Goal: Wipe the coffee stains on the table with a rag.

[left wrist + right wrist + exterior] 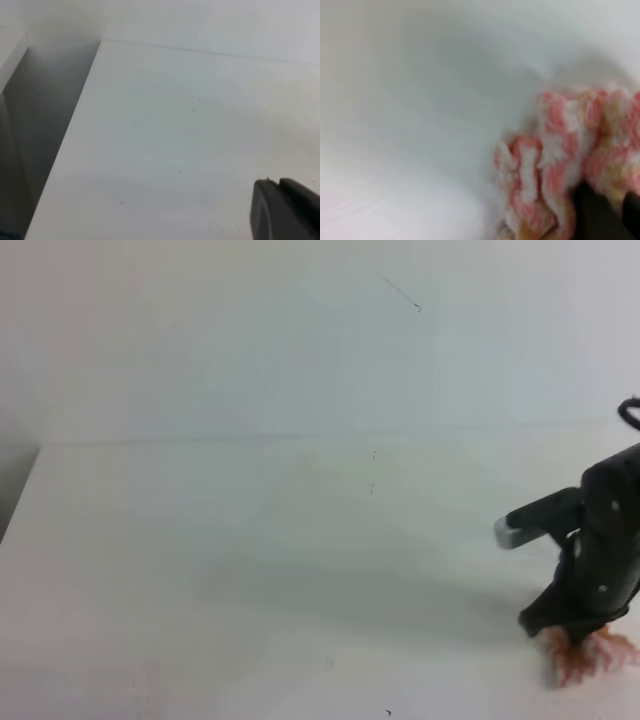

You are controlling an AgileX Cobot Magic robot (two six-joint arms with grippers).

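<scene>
Right end effector [572, 632] is down at the table's [250, 560] near right corner — clamped onto the bunched pink-and-white rag [560, 165] (tan staining visible), pressing it to the surface. Left end effector [285, 210] — only a dark tip shows; opening unclear.

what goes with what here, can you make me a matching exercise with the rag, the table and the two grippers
Things:
1. rag
2. table
3. right gripper
4. left gripper

Descriptions:
a. plain white, with a few tiny dark specks
b. pressing down at the right edge of the high view
c. pink and white with tan stains
d. only a dark tip shows, in its own wrist view

Pairs: 1-c, 2-a, 3-b, 4-d
</scene>
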